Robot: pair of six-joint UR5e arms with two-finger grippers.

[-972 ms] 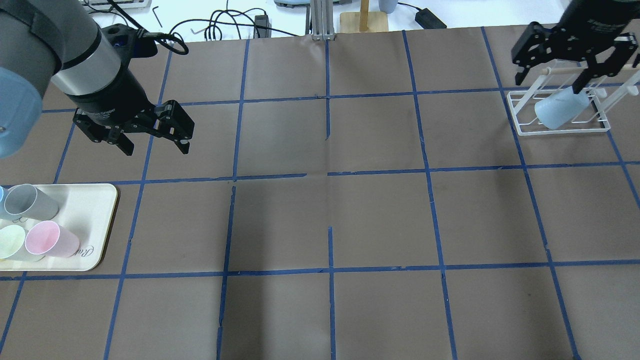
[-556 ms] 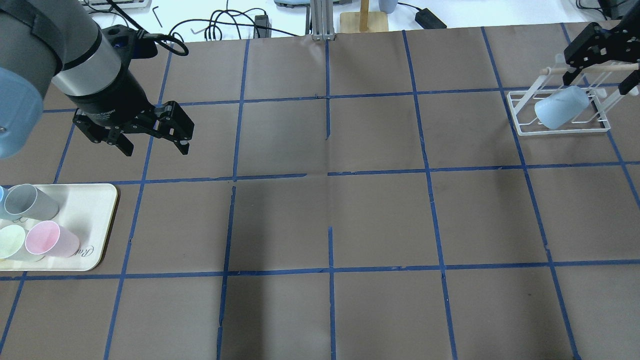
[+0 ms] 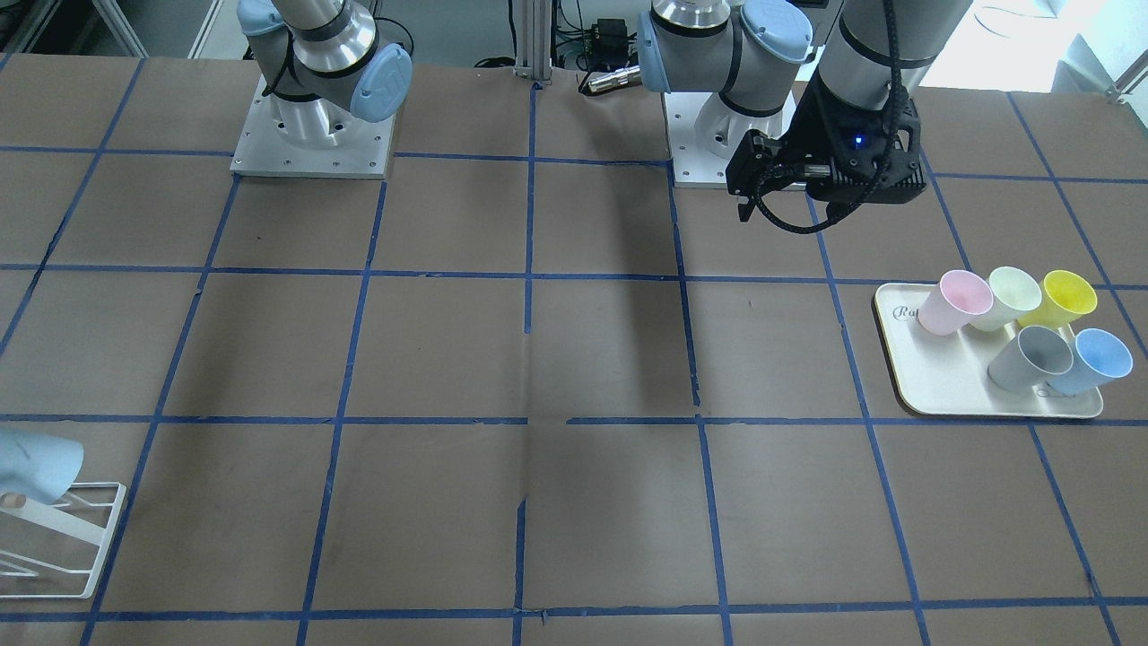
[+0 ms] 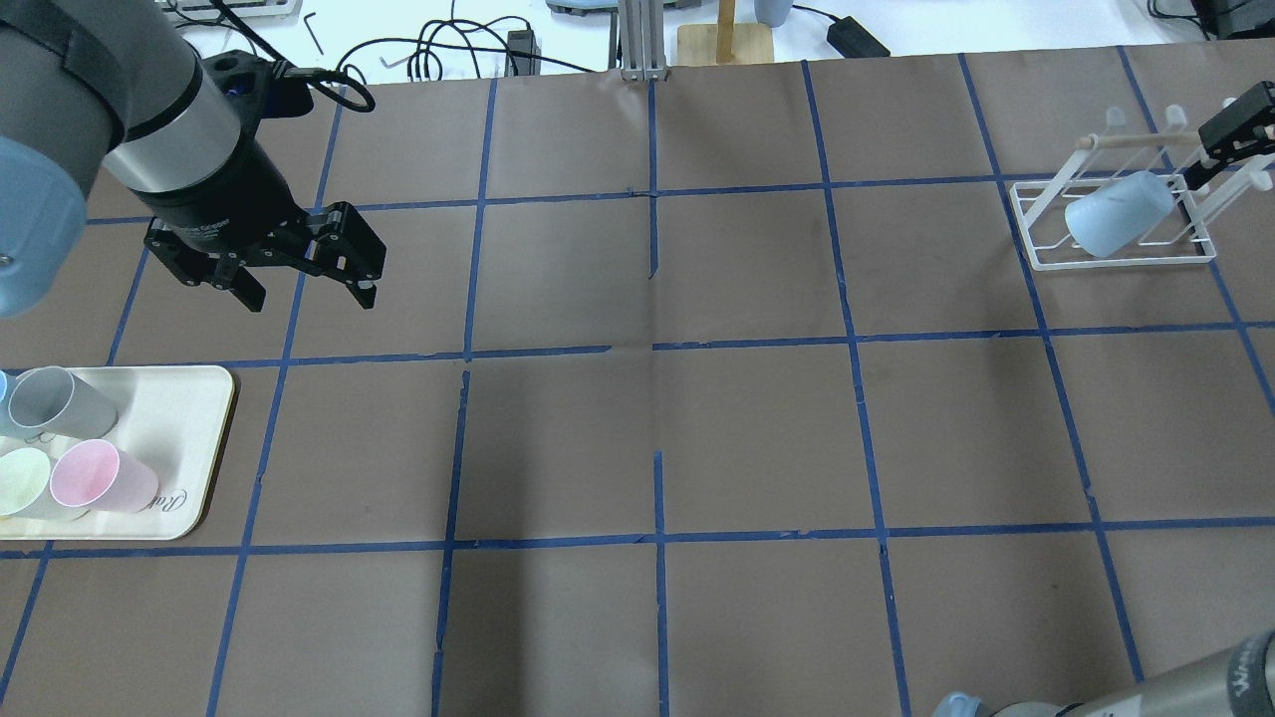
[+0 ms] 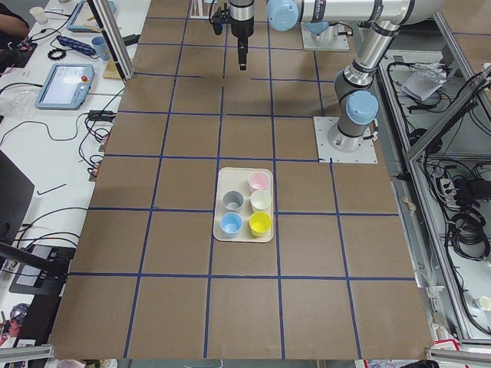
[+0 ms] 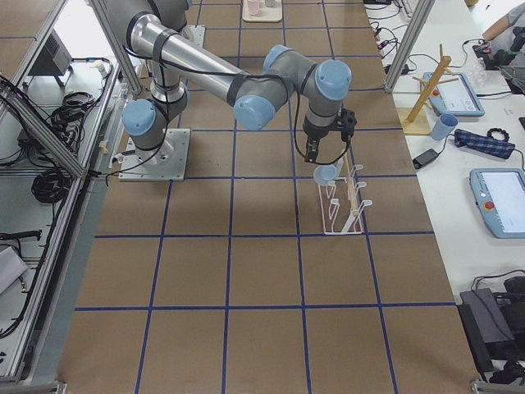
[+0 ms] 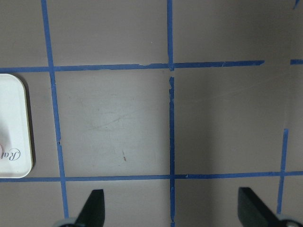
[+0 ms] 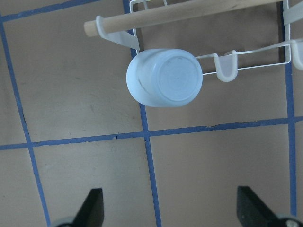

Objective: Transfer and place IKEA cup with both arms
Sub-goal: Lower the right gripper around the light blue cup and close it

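IKEA cup [image 4: 1116, 214] on the rack [image 4: 1046, 261], both tools empty.
You can see the light-blue cup hung mouth-down and tilted on a white peg of the rack, beside its wooden rod [image 8: 189, 14], its flat bottom facing your right wrist camera. Your right tool [image 8: 171, 213] hangs above the rack, apart from the cup, fingers spread wide with nothing between them. Your left tool [image 4: 311, 291] hovers over the desk [image 4: 757, 438] well away from the rack, jaws wide and empty too. At the desk end opposite the rack, a cream tray [image 4: 204, 398] carries a grey cup [image 3: 1031, 357], pink cup [image 3: 955, 302], pale-green cup [image 3: 1009, 296], yellow cup [image 3: 1063, 299] and second blue cup [image 3: 1094, 359].
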